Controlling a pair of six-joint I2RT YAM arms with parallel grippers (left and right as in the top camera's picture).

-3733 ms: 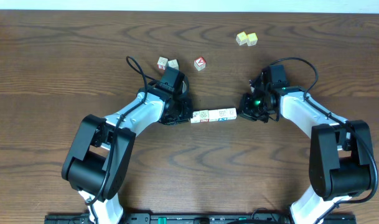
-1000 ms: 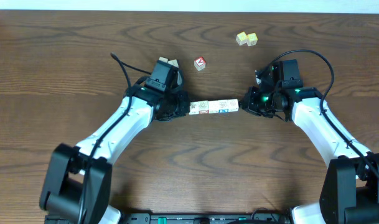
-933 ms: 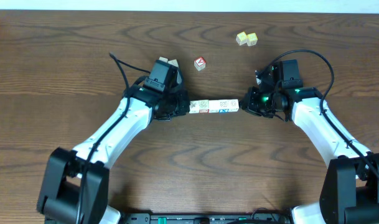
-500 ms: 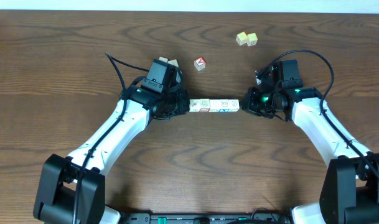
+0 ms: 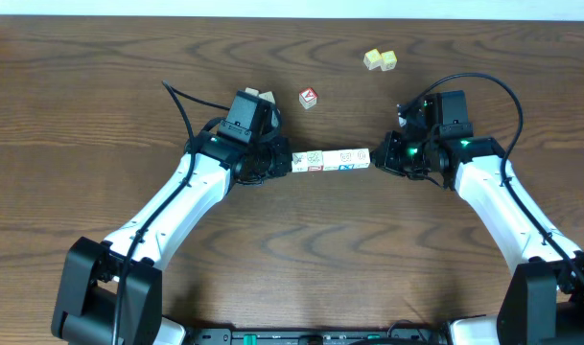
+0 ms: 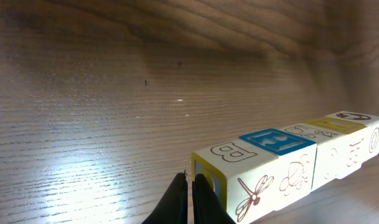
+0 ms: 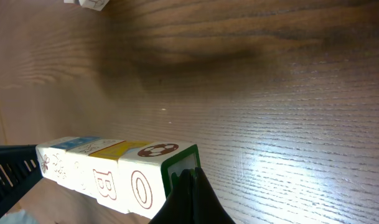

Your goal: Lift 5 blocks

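Note:
A straight row of several small printed blocks (image 5: pixel 331 159) hangs above the table, pinched end to end between my two grippers. My left gripper (image 5: pixel 288 163) is shut, its closed fingertips pressing the yellow-framed end face of the left block. My right gripper (image 5: pixel 376 158) is shut too, pushing on the green-framed end face of the right block. In the left wrist view the row (image 6: pixel 282 158) shows a B, a blue face and a dragonfly beside my left gripper (image 6: pixel 190 179). The right wrist view has the row (image 7: pixel 108 168) with an O, a B and a football, touching my right gripper (image 7: pixel 190 175).
A red-topped cube (image 5: pixel 309 97) lies just beyond the row. A white cube (image 5: pixel 266 96) peeks out behind my left wrist. A pale yellow-green pair of cubes (image 5: pixel 380 59) sits at the back right. Both forearms angle in from the near corners over bare wood.
Since the earliest frame the row and both grippers have moved away from the near edge and risen. Over the last second they crept slightly further, still pressed together.

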